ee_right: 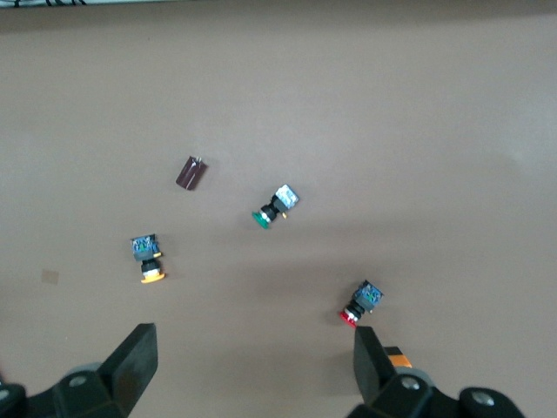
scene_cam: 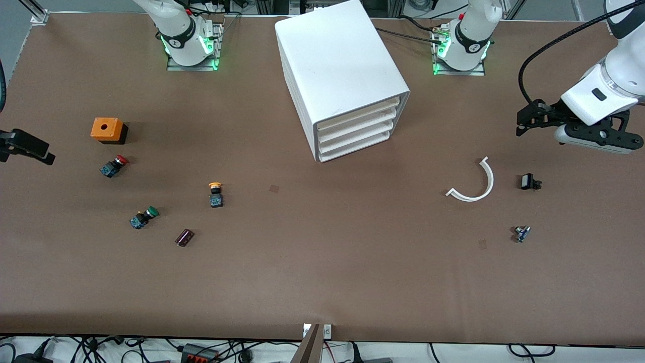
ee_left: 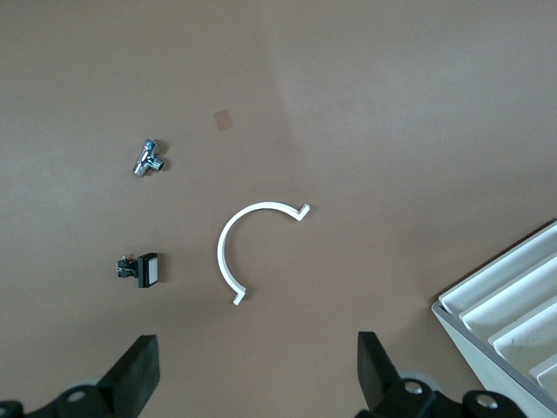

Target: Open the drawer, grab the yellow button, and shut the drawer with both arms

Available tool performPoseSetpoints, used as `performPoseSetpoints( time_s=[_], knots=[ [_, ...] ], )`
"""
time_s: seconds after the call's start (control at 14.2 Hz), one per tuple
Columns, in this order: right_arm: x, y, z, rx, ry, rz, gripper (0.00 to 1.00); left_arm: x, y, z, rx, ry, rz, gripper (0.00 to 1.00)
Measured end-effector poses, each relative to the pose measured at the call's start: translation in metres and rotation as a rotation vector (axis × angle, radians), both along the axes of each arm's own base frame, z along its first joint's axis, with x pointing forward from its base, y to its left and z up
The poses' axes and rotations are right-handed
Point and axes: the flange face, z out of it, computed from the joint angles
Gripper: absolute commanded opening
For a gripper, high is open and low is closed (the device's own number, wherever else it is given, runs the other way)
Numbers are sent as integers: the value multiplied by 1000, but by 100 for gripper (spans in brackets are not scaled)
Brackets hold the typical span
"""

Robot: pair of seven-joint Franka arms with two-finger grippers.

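Observation:
The white cabinet (scene_cam: 342, 70) stands at the table's middle near the bases. Its highest drawer (scene_cam: 359, 115) is shut, like the three below it. The yellow-orange button (scene_cam: 215, 194) lies on the open table toward the right arm's end, and shows in the right wrist view (ee_right: 148, 259). My left gripper (scene_cam: 526, 120) hangs open and empty over the left arm's end of the table (ee_left: 257, 357). My right gripper (scene_cam: 27, 146) shows partly at the table's edge, open and empty (ee_right: 252, 348), above the bare table beyond the buttons.
A red-capped button (scene_cam: 114, 165), a green-capped button (scene_cam: 144, 217), an orange box (scene_cam: 107, 129) and a dark maroon part (scene_cam: 184, 237) lie at the right arm's end. A white curved strip (scene_cam: 473, 182), a black part (scene_cam: 529, 182) and a metal fitting (scene_cam: 521, 234) lie at the left arm's end.

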Motion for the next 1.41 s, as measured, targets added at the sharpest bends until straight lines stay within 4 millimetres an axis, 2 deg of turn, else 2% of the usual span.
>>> performPoseSetpoints(
  time_s=[0.28,0.56,1.41],
  knots=[
    [-32,1,-2,4,11,-1,100,0,-1,1,1,1,-3,100],
    [-49,1,-4,6,26,-1,100,0,-1,0,2,3,-3,100],
    [-56,1,-5,-23,56,5,100,0,-1,1,3,2,-3,100]
  ],
)
